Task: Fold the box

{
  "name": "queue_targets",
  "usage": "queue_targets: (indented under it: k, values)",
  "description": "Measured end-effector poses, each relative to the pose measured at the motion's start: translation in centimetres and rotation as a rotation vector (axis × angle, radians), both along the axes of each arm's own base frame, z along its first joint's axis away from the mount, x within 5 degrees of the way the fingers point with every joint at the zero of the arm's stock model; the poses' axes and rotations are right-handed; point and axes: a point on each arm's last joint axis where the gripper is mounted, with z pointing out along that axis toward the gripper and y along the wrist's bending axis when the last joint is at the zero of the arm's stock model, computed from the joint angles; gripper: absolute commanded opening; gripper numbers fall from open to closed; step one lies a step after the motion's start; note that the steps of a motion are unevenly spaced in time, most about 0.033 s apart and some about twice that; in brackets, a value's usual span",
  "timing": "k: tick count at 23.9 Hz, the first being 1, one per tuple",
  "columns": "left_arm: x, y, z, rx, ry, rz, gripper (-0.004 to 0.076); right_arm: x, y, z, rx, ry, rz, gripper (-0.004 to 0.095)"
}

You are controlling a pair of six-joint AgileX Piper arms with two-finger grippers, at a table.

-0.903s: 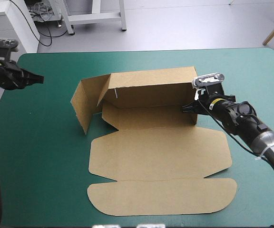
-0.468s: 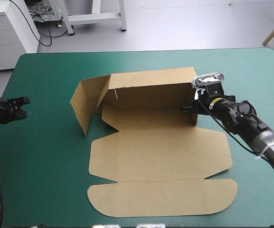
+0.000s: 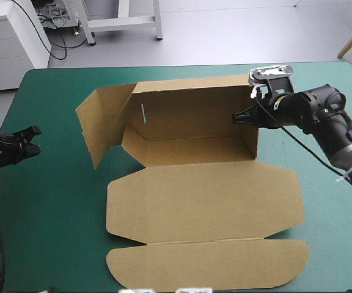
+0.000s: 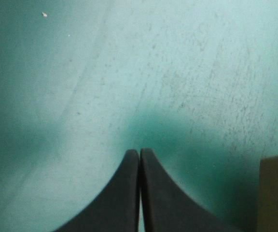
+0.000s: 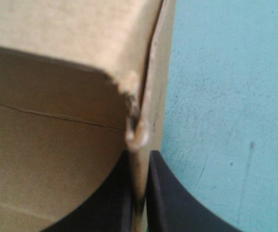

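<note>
The brown box [image 3: 200,195] lies in the middle of the table with its back wall [image 3: 194,113] raised. Its left side flap [image 3: 99,125] stands out at an angle, while the front panel and lid lie flat toward the near edge. My right gripper [image 3: 240,117] is shut on the top of the right wall [image 3: 253,137]. In the right wrist view that wall's edge [image 5: 151,96] runs up between the gripper's [image 5: 140,153] black fingers. My left gripper [image 3: 35,140] hovers low at the table's left edge, shut and holding nothing [image 4: 139,151]. A corner of the box [image 4: 276,193] shows beside it.
A broad strip of bare teal-green cover [image 3: 47,201] lies between my left gripper and the box's left flap. More bare cover [image 3: 329,201] lies to the right of the box, under my right arm.
My right gripper has risen and moved toward the far edge, pulling the box's right wall and back wall higher. The left arm dropped to the table's left edge earlier and has since held nearly still.
</note>
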Motion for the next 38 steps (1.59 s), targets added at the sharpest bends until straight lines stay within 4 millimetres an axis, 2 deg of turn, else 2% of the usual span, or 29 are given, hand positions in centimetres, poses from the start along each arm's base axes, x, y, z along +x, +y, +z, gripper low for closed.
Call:
queue_targets:
  k: [3, 4, 7, 11, 14, 20, 23, 26, 28, 32, 34, 38]
  values:
    - [0.1, -0.1, 0.1, -0.018, -0.013, 0.008, -0.0010, 0.0, 0.1, -0.4, -0.012, 0.077, 0.004, -0.0018]
    - [0.1, -0.1, 0.1, -0.025, -0.015, 0.012, -0.0010, 0.1, 0.2, -0.9, -0.023, 0.115, 0.003, -0.0018]
    - [0.2, -0.2, 0.2, -0.048, -0.024, 0.017, -0.0010, 0.8, 0.5, -4.0, -0.078, 0.325, 0.002, -0.0018]
    - [0.2, -0.3, 0.2, -0.054, -0.023, 0.016, -0.0010, 1.0, 0.9, -5.2, -0.042, 0.388, 0.011, -0.0018]
    - [0.1, -0.3, 0.3, -0.057, -0.023, 0.015, -0.0010, 1.9, 1.2, -6.0, -0.032, 0.383, 0.009, -0.0018]
    - [0.1, -0.6, 0.5, -0.090, -0.029, 0.011, -0.0010, 5.7, 2.1, -8.7, -0.011, 0.245, -0.010, -0.0015]
    - [0.1, -0.7, 0.5, -0.104, -0.032, 0.010, -0.0010, 6.5, 2.3, -9.4, -0.005, 0.223, -0.012, 0.0023]
    - [0.1, -0.7, 0.6, -0.109, -0.033, 0.010, -0.0010, 6.7, 2.3, -9.6, -0.012, 0.212, 0.002, 0.0138]
    - [0.1, -0.7, 0.6, -0.110, -0.033, 0.009, -0.0010, 6.8, 2.4, -9.6, -0.018, 0.206, 0.012, 0.0277]
    - [0.1, -0.7, 0.6, -0.110, -0.033, 0.009, -0.0010, 7.0, 2.6, -8.8, -0.010, 0.191, 0.024, 0.0694]
    - [0.1, -0.7, 0.6, -0.110, -0.033, 0.009, -0.0010, 7.2, 2.6, -7.8, -0.005, 0.174, 0.027, 0.0762]
    - [0.1, -0.7, 0.6, -0.110, -0.032, 0.009, -0.0010, 7.3, 2.7, -5.6, 0.002, 0.145, 0.035, 0.0769]
